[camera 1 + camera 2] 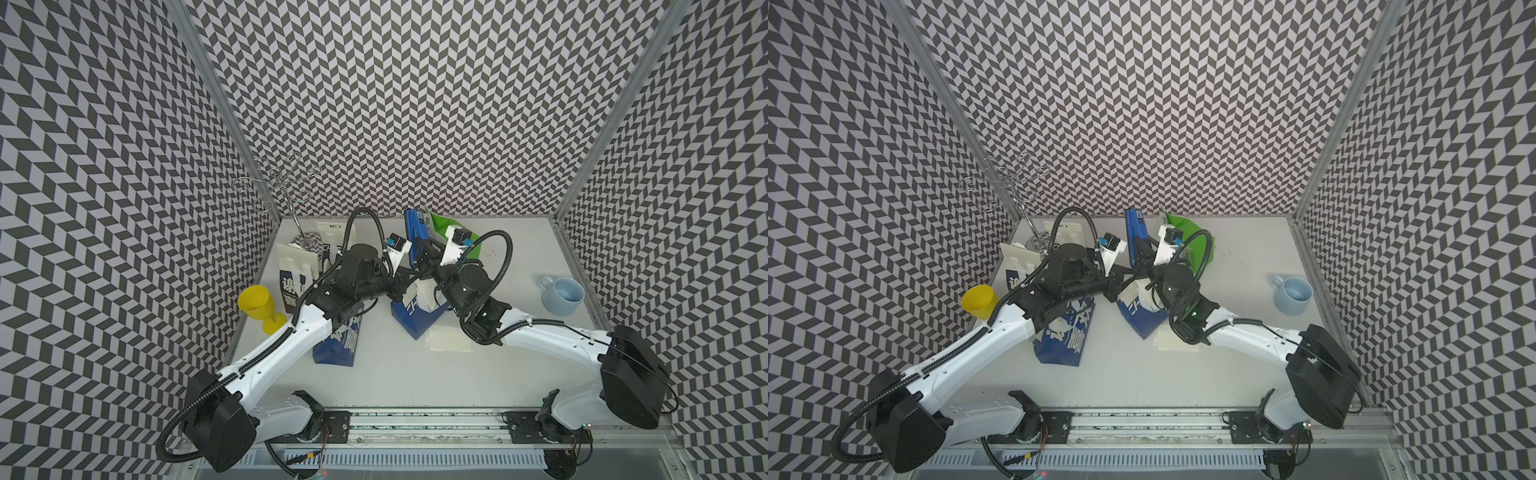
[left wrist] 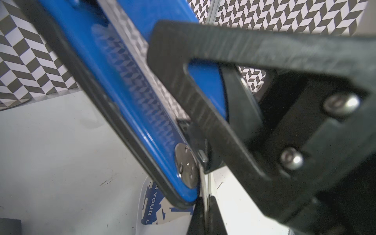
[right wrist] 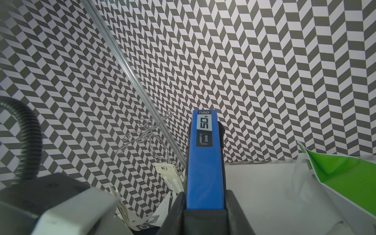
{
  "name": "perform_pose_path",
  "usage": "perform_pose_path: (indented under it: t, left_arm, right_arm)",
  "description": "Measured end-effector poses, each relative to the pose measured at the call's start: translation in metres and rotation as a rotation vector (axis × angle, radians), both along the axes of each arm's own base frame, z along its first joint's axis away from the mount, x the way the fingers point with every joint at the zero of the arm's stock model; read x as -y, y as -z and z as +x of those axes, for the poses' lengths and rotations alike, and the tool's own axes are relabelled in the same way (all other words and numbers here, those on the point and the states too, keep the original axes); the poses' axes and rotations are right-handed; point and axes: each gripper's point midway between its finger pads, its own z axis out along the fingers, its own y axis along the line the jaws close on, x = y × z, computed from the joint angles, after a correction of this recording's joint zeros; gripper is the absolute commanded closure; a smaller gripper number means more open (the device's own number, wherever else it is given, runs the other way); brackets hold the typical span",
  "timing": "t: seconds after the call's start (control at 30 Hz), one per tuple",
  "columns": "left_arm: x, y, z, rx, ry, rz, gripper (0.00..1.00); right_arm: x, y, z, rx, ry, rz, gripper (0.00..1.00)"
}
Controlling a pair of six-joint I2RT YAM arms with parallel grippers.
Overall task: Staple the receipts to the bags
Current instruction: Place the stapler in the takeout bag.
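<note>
We see right gripper point(image 3: 204, 194) clamped on stapler point(image 3: 204, 173), nose at paper edge point(image 2: 203, 183) pinched in closed left gripper point(image 2: 205, 203), at top of blue bag point(image 1: 409, 320) mid-table; spare receipts point(image 1: 446, 338) just beside it. We judge paper light, floppy, tear-prone: hold near rim, close to stapler nose

Left arm point(image 1: 291, 353) and right arm point(image 1: 552, 343): white shells, black joint housings. Black ribbed cable point(image 3: 30, 132) loops at each wrist. Right hand point(image 3: 204, 194) matte black, two silver screws point(image 2: 339, 103).
</note>
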Motion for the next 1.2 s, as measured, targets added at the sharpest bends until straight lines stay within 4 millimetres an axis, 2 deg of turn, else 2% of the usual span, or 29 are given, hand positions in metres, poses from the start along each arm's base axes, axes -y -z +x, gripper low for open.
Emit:
perform_pose_path:
  t: [0.47, 0.57, 0.77, 0.93, 1.1, 1.2]
  left_arm:
    - [0.001, -0.004, -0.006, -0.087, 0.038, -0.080, 1.00]
    - [0.000, -0.012, -0.006, -0.098, 0.052, -0.121, 1.00]
    - [-0.008, -0.039, -0.001, -0.045, 0.048, -0.201, 1.00]
    - [-0.009, -0.042, 0.000, -0.044, 0.047, -0.213, 1.00]
    - [-0.011, -0.042, 0.002, -0.041, 0.038, -0.211, 1.00]
    - [-0.012, -0.041, 0.003, -0.033, 0.037, -0.204, 1.00]
  right_arm:
    - [0.005, -0.005, -0.017, 0.093, 0.047, -0.063, 1.00]
    - [0.008, -0.006, -0.016, 0.101, 0.061, -0.066, 1.00]
    - [0.005, -0.003, -0.020, 0.109, 0.053, -0.082, 1.00]
    - [0.004, -0.005, -0.020, 0.127, 0.057, -0.082, 1.00]
    - [0.000, 0.001, -0.024, 0.136, 0.051, -0.115, 1.00]
    - [-0.001, 0.011, -0.031, 0.150, 0.058, -0.169, 1.00]
